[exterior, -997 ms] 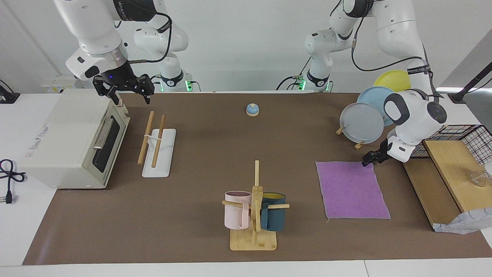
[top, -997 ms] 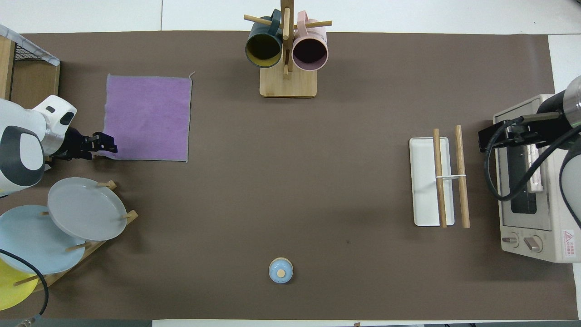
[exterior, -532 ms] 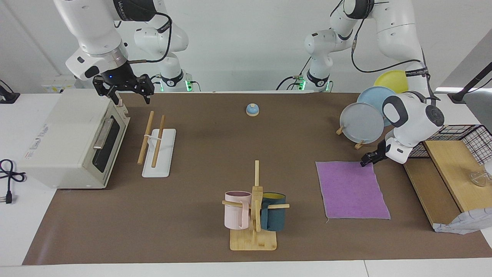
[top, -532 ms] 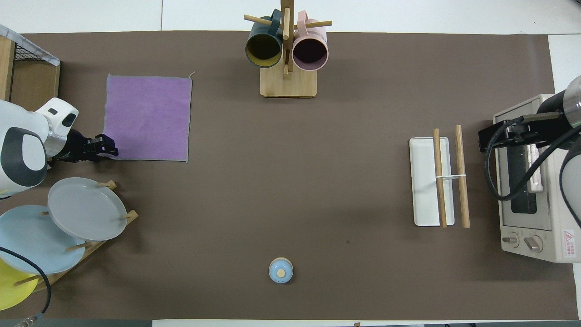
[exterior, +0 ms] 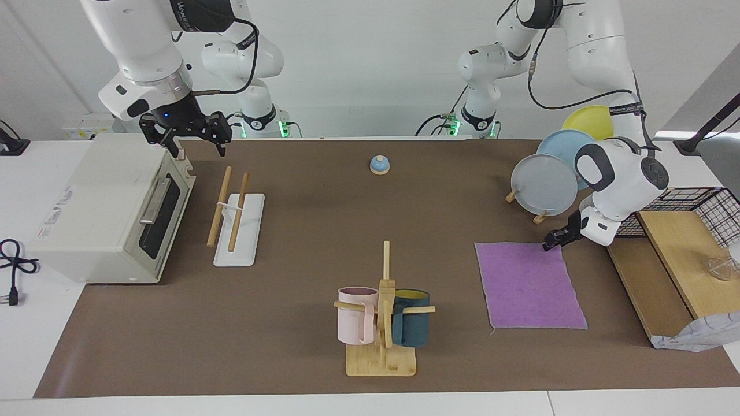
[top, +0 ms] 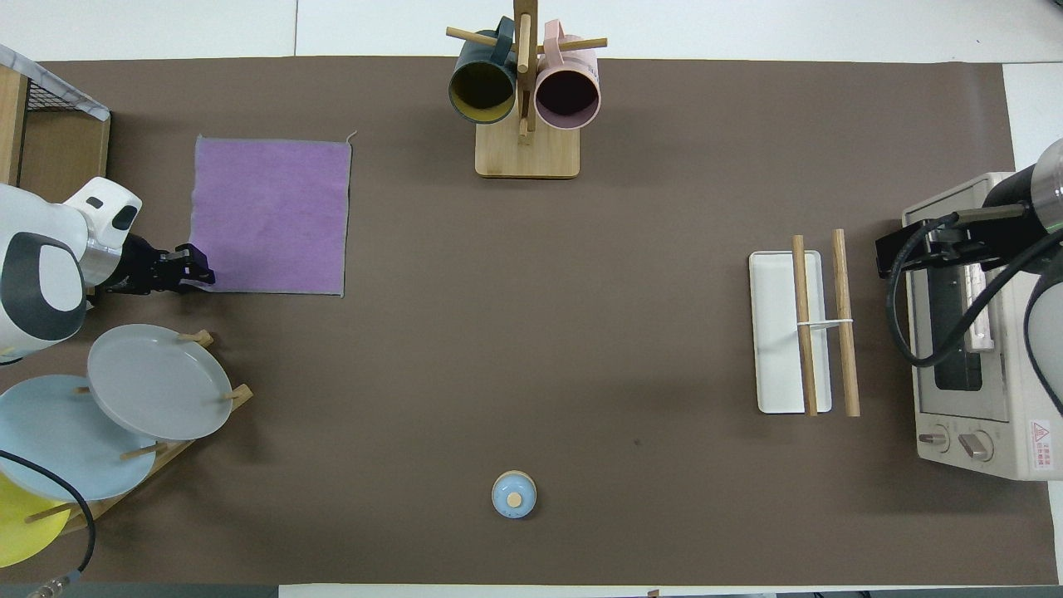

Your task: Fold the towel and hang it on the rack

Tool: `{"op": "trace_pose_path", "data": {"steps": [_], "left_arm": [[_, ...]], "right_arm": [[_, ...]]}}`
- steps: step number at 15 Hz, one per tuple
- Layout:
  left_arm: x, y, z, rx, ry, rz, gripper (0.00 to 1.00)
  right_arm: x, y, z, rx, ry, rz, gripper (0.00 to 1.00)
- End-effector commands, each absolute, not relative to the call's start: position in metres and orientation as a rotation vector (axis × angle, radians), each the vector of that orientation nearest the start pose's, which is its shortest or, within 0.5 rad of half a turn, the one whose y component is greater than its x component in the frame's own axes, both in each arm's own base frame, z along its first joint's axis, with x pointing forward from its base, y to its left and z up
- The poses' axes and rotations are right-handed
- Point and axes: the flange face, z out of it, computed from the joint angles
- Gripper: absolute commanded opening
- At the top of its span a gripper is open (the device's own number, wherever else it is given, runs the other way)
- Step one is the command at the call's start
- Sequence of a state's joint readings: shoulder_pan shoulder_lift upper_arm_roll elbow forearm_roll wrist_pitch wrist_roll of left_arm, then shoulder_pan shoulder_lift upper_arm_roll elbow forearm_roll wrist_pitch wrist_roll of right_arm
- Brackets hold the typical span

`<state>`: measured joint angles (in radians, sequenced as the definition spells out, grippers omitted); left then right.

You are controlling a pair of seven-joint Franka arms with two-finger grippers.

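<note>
Down low, left gripper meets towel corner.

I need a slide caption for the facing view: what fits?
Left gripper at a corner of the flat purple towel; right gripper waits open above the toaster oven, beside the rack.

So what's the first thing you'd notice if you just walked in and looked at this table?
Probably the bright purple towel, lying flat on the brown mat at the left arm's end of the table, with the left hand down at its corner nearest the robots. Next, the mug tree with a pink and a dark blue mug, at the middle of the table's edge farthest from the robots. At the right arm's end, the right hand hangs open over the toaster oven, beside the rack.
</note>
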<state>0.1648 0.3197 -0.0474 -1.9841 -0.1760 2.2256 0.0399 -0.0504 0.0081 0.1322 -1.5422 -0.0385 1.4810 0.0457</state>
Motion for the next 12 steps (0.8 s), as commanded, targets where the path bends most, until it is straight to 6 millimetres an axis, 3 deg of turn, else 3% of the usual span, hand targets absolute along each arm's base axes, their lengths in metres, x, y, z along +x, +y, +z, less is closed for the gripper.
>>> {"op": "trace_pose_path", "data": {"steps": [1,3,9,11,12], "left_arm": [[0.597,0.067,0.296,-3.287,-0.335,0.083,0.23],[0.599,0.067,0.298,-3.287,-0.318,0.077,0.0],[0.6,0.061,0.298,-3.292,-0.165,0.073,0.0],[0.6,0.056,0.31,-3.299,-0.066,0.064,0.0],[0.6,0.045,0.327,-3.287,0.015,0.054,0.0]], "right_arm": [[0.543,0.038,0.627,-3.156,-0.069,0.122,1.0],[0.543,0.038,0.627,-3.156,-0.069,0.122,1.0],[0.543,0.038,0.627,-3.156,-0.069,0.122,1.0],[0.543,0.038,0.627,-3.156,-0.069,0.122,1.0],[0.543,0.038,0.627,-3.156,-0.069,0.122,1.0]]}}
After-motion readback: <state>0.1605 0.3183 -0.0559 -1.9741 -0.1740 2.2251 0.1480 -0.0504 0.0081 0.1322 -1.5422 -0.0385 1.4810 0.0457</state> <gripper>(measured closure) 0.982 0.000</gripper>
